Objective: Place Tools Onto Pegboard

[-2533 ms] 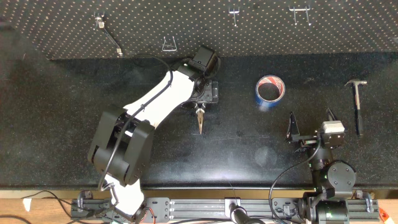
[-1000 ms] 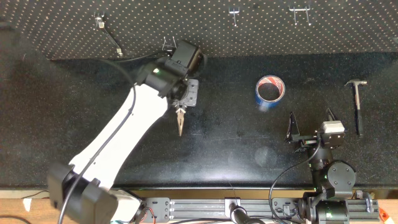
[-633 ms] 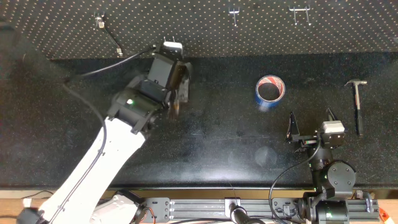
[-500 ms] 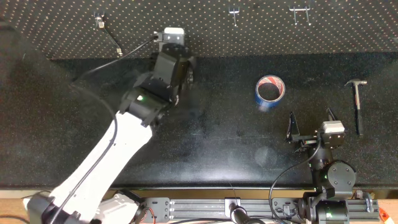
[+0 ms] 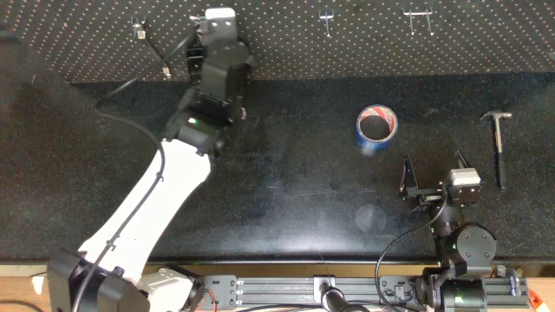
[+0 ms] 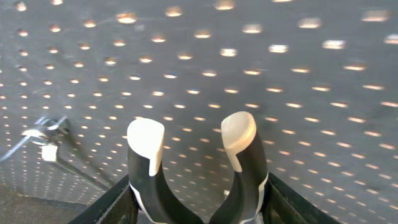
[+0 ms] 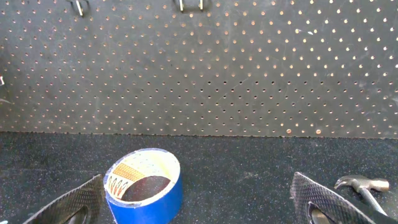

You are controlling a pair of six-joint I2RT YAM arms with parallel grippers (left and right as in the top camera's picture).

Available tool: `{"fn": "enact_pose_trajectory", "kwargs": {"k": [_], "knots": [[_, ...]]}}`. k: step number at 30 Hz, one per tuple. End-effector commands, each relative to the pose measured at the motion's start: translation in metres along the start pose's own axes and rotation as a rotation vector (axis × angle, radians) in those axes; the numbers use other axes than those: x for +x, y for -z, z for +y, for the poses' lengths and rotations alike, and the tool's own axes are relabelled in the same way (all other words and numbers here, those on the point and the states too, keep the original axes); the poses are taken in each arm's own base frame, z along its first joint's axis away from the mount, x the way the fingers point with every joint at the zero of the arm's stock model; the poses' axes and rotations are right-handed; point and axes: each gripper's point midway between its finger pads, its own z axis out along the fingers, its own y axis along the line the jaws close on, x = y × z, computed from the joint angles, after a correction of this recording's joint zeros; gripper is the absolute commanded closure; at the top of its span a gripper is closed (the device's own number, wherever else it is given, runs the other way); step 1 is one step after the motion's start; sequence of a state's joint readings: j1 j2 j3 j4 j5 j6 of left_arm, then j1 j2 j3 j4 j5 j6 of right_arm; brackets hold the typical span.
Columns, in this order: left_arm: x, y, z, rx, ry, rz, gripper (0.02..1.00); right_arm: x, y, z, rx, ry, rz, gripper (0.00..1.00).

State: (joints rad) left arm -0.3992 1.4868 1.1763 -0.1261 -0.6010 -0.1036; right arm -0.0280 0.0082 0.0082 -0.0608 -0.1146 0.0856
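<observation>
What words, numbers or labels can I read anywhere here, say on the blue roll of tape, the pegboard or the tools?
None can be read.
Blue roll of tape: a cream and orange patterned patch inside its ring, too small to read as text.
Black perforated pegboard, metal-headed hammer, black pliers with white handle tips: no print shows.
</observation>
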Motion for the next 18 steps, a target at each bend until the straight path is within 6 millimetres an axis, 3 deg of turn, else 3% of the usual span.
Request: {"fn": "enact_pose_trajectory", "kwargs": {"k": [1,4,9,18], "knots": [[-0.015,-0.009,0.004,0.042,0.032,-0.046,0.989,0.001,0.000,-0.001,0.003,-0.011,-0.001,0.027],[-0.010,-0.020,-0.012,0.090,0.008,-0.048,0.989,0.001,0.000,-0.001,0.003,-0.011,-0.001,0.025],[-0.020,-0.026,-0.023,0.128,0.036,-0.100,0.991,0.001,0.000,-0.001,0.003,-0.011,-0.001,0.025],[0.009,-0.056,-0.039,0.124,0.016,-0.063,0.989,0.001,0.000,-0.001,0.003,-0.011,-0.001,0.025]]}}
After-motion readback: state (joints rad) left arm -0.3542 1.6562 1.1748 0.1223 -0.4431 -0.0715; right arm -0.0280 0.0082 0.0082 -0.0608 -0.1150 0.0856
